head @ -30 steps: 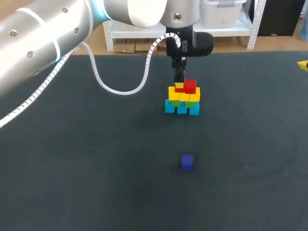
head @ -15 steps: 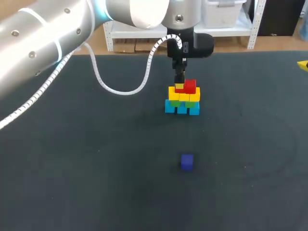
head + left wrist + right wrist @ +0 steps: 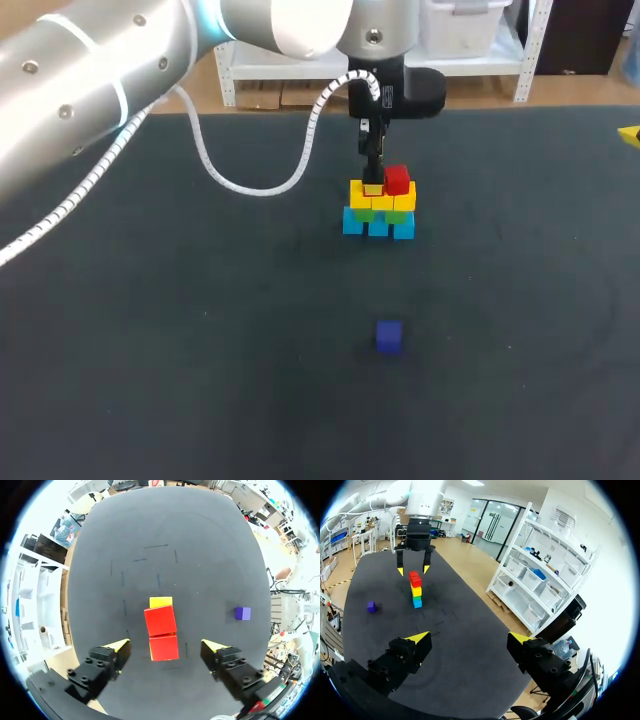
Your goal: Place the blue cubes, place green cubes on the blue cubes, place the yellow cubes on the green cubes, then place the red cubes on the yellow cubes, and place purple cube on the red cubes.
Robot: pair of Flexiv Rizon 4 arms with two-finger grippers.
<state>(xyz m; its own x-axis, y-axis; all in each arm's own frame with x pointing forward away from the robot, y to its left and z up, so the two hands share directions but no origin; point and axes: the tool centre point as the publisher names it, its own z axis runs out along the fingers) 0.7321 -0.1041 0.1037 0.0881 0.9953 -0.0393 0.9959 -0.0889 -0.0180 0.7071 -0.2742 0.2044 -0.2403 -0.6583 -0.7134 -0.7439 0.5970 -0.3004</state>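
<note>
The dark table (image 3: 150, 380) is reached over by the left arm (image 3: 100, 90). The left gripper (image 3: 165, 644) is held spread apart on either side of the two red cubes (image 3: 160, 620) without touching them, atop the stack (image 3: 380, 212) of yellow, green and blue cubes. The right gripper (image 3: 468, 637) is held wide apart with nothing in it, and the purple cube (image 3: 389, 336) is seen alone on the table, well apart from the stack.

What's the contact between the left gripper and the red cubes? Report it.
Apart. The left wrist view shows the left gripper open, the red cubes between its fingers with dark table visible on both sides.
</note>
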